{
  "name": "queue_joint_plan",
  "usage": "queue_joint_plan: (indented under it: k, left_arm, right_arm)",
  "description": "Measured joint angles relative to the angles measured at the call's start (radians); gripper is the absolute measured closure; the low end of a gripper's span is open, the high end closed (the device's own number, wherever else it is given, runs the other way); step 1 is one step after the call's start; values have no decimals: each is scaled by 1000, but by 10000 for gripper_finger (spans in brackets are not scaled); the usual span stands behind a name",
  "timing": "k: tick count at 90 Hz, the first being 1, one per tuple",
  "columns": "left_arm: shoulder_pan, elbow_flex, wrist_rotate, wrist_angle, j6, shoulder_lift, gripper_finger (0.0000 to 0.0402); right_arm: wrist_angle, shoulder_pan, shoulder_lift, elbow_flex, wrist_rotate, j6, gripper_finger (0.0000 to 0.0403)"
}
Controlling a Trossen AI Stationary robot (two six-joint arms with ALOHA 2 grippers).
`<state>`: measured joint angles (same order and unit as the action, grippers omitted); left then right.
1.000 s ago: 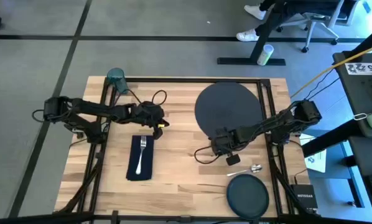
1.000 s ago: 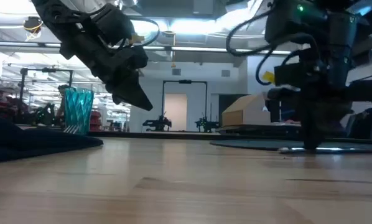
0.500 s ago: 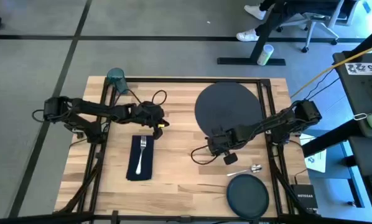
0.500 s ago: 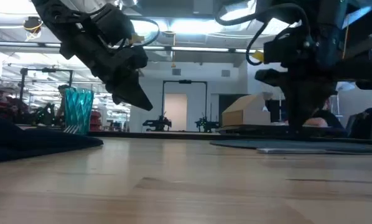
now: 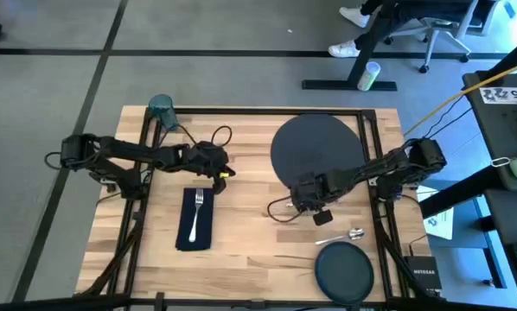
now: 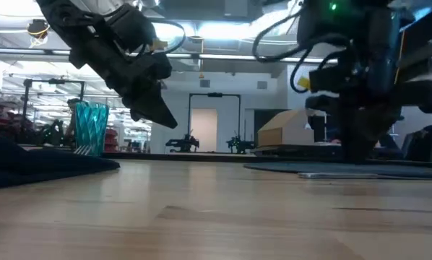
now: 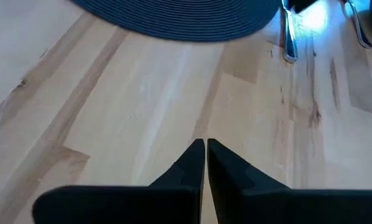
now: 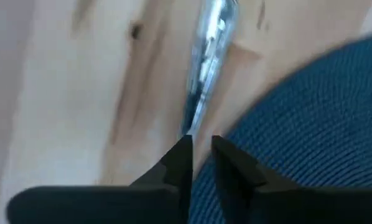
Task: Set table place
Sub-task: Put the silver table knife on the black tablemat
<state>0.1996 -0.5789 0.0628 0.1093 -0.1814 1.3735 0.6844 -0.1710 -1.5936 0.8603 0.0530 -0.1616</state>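
The knife [image 8: 204,68] lies flat on the table [image 5: 250,199], close beside the near edge of the large dark charger [image 5: 319,142]. My right gripper [image 8: 201,142] hovers just above the knife's end; its fingers stand a narrow gap apart with nothing between them. My left gripper [image 5: 221,173] hangs shut above bare wood, just beyond the far end of the navy napkin [image 5: 194,220]. A fork [image 5: 197,212] rests on that napkin. A spoon [image 5: 341,234] and the smaller dark plate [image 5: 345,269] lie near the right front. The teal cup [image 5: 161,107] stands at the far left corner.
Black rails [image 5: 241,112] frame the table top. Loose cables trail from both wrists across the wood. Bare wood lies between the napkin and the charger [image 7: 186,15]. Office furniture and a person's feet show beyond the far edge.
My right gripper has risen off the table, where its fingertips stood a second ago, and has drifted slightly toward the far edge. The knife stays lying on the wood beside the charger.
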Motion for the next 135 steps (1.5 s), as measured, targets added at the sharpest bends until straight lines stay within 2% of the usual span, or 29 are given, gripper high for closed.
queue_joint_plan:
  k: [13, 27, 36, 48, 55, 68, 89, 103, 113, 124, 135]
  left_arm:
    - [-17, 0, 0, -24, -2, 0, 401]
    - [-30, 0, 0, -45, -6, 0, 401]
    - [-30, 0, 0, -46, -6, 0, 401]
    - [-30, 0, 0, -45, -6, 0, 401]
    - [-30, 0, 0, -45, -6, 0, 401]
    - [-30, 0, 0, -45, -18, 0, 401]
    - [-30, 0, 0, -45, -19, 0, 401]
    - [-30, 0, 0, -44, -16, 0, 401]
    - [-30, 0, 0, -45, -15, 0, 401]
    - [-30, 0, 0, -46, -13, 0, 401]
    - [-31, 0, 0, -47, -16, 0, 401]
  right_arm:
    - [-58, 30, 0, -52, -77, 0, 308]
    - [-101, 37, 5, -89, -102, 0, 305]
    - [-117, 37, 7, -107, -102, 4, 326]
    - [-117, 36, 6, -111, -106, 6, 386]
    - [-116, 36, 6, -110, -104, 8, 393]
    - [-69, 23, 3, -60, -106, 11, 401]
    - [93, -22, 7, 104, -59, 1, 402]
    - [211, -26, 8, 183, 17, -1, 402]
    - [241, -8, 9, 191, 60, -25, 402]
    - [221, 24, 10, 146, 27, -47, 403]
    - [178, 27, 10, 111, -85, -53, 397]
